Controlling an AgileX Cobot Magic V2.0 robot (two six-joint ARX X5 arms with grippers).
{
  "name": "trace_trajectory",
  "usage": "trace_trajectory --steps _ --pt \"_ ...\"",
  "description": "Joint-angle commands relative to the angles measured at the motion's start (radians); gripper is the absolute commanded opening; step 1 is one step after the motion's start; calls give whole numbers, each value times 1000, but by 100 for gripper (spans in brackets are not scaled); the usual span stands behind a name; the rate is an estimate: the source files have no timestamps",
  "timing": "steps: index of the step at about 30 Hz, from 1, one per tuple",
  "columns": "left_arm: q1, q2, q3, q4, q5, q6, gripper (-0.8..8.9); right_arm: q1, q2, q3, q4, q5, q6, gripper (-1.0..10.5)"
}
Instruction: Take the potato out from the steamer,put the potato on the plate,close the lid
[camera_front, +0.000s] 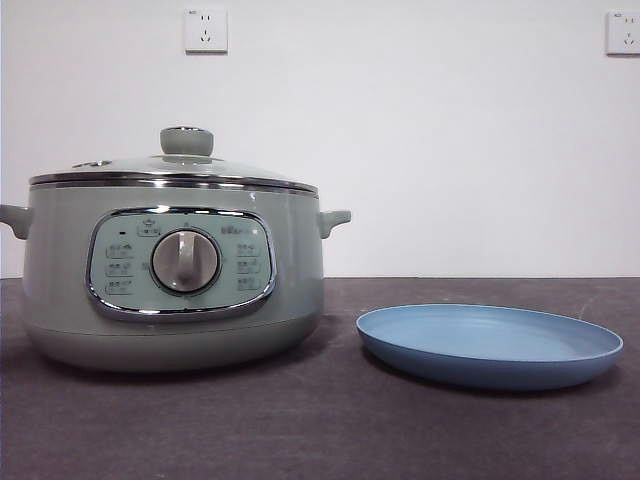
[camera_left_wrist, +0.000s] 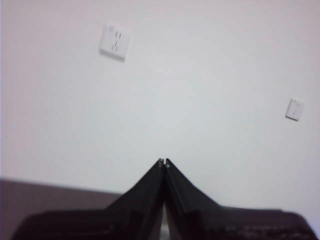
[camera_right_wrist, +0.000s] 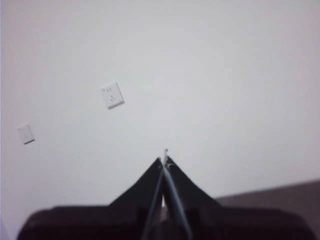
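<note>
Nothing is begun: the lid (camera_front: 172, 165) sits on the steamer (camera_front: 170, 275) left of the bare plate (camera_front: 489, 345), both pincers, left (camera_left_wrist: 164, 162) and right (camera_right_wrist: 164, 159), clenched empty, so lifting the lid by its knob comes first.

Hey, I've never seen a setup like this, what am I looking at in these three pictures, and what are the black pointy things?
This is a two-armed robot at a table. The front view is from a low camera looking across the dark table. On it stands a green steamer with its glass lid on, and beside it an empty blue plate. No potato shows; if there is one, it is hidden inside.

The other two pictures come from cameras on each arm's wrist. The black wedges are the grasping parts: the left end effector and the right end effector. Both are shut, hold nothing, and face the white wall with its sockets.
</note>
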Motion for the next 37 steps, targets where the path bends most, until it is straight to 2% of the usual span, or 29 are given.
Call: trace_trajectory --steps 1,6,10,13,19,21,23,27,28,33,37 --pt "2 101 125 -11 6 94 -8 0 113 149 -28 -68 -81 -11" --pt "2 293 362 -82 34 193 -8 1 329 410 -111 -226 -169 -11" --pt "2 459 552 -180 105 256 -8 2 502 585 -126 -383 -172 -11" --pt "2 581 694 -304 167 282 -8 3 624 703 -170 -521 -172 -11" --pt "0 812 922 -578 311 296 -4 44 824 890 -362 -692 -204 2" --pt "0 867 962 -634 343 297 0 66 866 917 -396 -693 -226 6" --pt "-4 911 983 -666 348 297 31 76 893 926 -412 -690 -243 88" --pt "-24 966 984 -687 343 296 409 77 930 926 -445 -676 -243 579" --pt "-31 979 984 -694 342 296 458 81 933 926 -458 -654 -244 638" --pt "-77 1033 984 -721 339 298 467 101 936 926 -516 -534 -304 633" --pt "-134 1088 984 -733 291 299 467 101 936 926 -534 -525 -309 630"
